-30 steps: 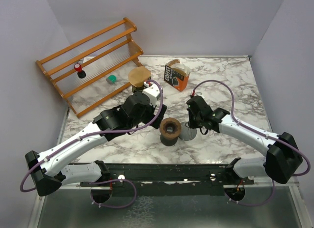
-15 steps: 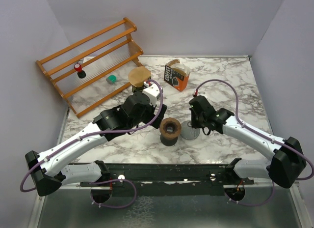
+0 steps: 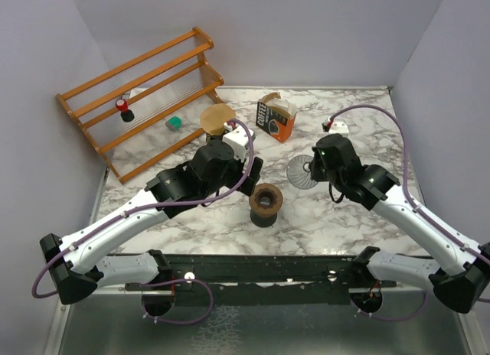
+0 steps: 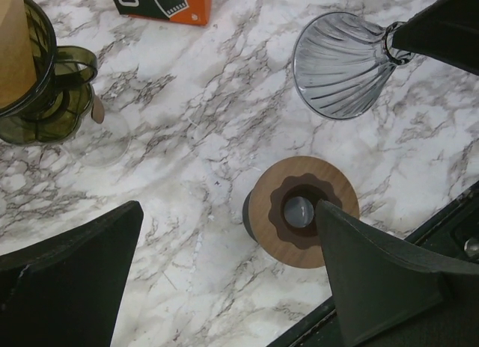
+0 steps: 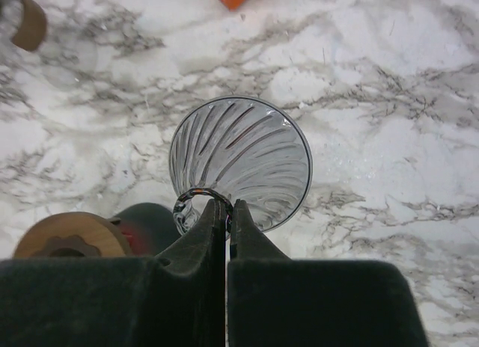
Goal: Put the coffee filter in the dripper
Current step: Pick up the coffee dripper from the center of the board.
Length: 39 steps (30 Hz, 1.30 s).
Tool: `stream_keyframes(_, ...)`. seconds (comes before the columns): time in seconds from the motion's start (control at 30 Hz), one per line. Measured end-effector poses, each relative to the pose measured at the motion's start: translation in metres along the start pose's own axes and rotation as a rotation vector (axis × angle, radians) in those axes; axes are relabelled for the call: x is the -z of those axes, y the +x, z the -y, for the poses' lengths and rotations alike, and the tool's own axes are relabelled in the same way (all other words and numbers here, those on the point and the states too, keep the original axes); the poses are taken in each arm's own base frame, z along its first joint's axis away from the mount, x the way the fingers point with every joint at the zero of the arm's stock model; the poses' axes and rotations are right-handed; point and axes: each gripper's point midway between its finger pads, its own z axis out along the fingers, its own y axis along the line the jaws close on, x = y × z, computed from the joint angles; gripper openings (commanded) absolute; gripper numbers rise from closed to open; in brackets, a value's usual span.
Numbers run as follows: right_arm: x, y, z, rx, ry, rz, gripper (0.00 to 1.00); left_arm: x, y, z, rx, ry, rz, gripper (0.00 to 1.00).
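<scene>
**Coffee filter** [image 3: 217, 118]: brown paper cone, mouth apparently up, seated in the green glass holder [image 4: 52, 100] beyond and left of the wooden stand [image 3: 266, 200].
**Dripper** [image 5: 239, 160]: ribbed glass, aloft right of the stand. Its axis is tipped far off upright and its mouth faces away from the right gripper [image 5: 227, 209], which is clenched on the dripper's small ring.
**Left gripper** [image 4: 224, 242]: spread wide above the stand.
**Hazards**: your thin pinch may let the glass swivel or drop, and a tilted dripper will not seat.
</scene>
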Motion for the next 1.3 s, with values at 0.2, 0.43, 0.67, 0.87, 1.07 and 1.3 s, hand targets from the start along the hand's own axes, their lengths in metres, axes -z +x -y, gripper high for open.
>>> stream_keyframes(0.2, 0.032, -0.044, -0.011, -0.05, -0.093, 0.127, 0.01, 0.0, -0.02, 0.012, 0.067, 0.045, 0.066, 0.99)
stream_keyframes(0.43, 0.063, -0.075, -0.033, -0.097, -0.261, 0.232, 0.01, 0.013, -0.046, 0.023, 0.197, 0.167, 0.181, 0.99)
stream_keyframes(0.67, 0.092, -0.096, -0.061, -0.13, -0.458, 0.307, 0.01, 0.003, -0.056, -0.011, 0.441, 0.319, 0.254, 0.99)
stream_keyframes(0.87, 0.105, -0.1, -0.091, -0.149, -0.637, 0.318, 0.01, 0.01, -0.056, 0.007, 0.556, 0.544, 0.263, 0.94)
stream_keyframes(1.07, 0.111, -0.093, -0.112, -0.163, -0.77, 0.299, 0.01, 0.029, -0.066, 0.02, 0.587, 0.686, 0.3, 0.85)
stream_keyframes(1.3, 0.12, -0.089, -0.125, -0.194, -0.877, 0.297, 0.01, 0.059, -0.077, 0.031, 0.574, 0.792, 0.376, 0.74)
